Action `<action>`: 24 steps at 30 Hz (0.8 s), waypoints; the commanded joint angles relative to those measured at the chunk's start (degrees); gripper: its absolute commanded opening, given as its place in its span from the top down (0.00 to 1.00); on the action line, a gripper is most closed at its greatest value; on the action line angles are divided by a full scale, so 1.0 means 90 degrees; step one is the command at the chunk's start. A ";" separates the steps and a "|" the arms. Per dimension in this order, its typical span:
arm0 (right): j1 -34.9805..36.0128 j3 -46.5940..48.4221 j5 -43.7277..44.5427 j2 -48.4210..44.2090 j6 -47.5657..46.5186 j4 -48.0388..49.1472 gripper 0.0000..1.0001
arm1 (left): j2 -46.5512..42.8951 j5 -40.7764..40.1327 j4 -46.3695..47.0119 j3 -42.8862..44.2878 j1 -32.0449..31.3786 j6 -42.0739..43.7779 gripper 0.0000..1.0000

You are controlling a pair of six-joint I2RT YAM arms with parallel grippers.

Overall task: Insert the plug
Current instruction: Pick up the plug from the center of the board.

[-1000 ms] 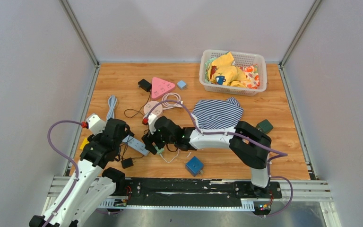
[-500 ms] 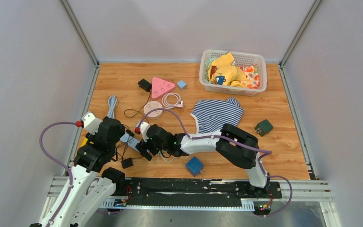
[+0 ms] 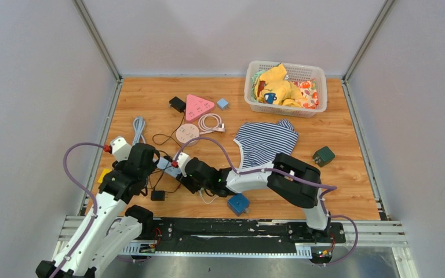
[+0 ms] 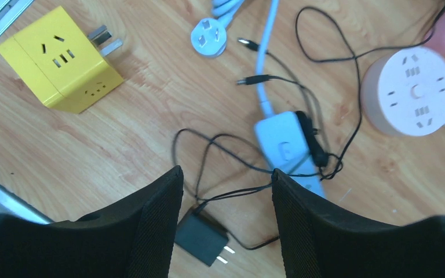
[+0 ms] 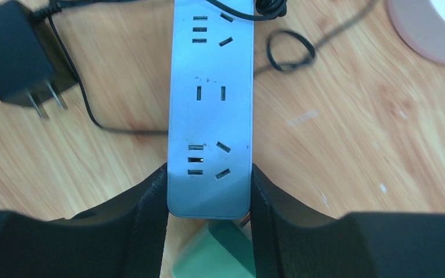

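Note:
A light-blue power strip lies on the wooden table, sockets up. It also shows in the top view and the left wrist view. My right gripper is shut on the strip's near end, one finger on each long side. A black two-prong plug adapter with a thin black cable lies just left of the strip; it shows in the right wrist view and the top view. My left gripper is open and empty, hovering above the adapter. A green block lies under the strip's end.
A yellow cube adapter lies near the left edge, with a white round plug and a pink round socket beyond. A blue cube, striped cloth, pink triangular socket and basket of items stand further off.
My right gripper has come down and is now shut on the power strip's end; the strip has turned slightly. My left gripper has shifted a little over the black adapter.

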 commanded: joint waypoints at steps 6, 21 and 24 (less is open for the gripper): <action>-0.0288 -0.1469 0.1247 -0.1136 0.0526 0.0051 0.78 | 0.0891 0.1836 0.1080 -0.0116 0.0042 0.1071 0.32; -0.0287 -0.1702 0.1531 -0.1953 0.1040 -0.0448 0.45 | 0.0913 0.2495 0.1483 -0.1215 0.0043 -0.0234 0.41; -0.0292 -0.1661 0.1467 -0.2116 0.1015 -0.0504 0.33 | 0.1018 0.2525 0.1561 -0.1489 0.0042 -0.0568 0.40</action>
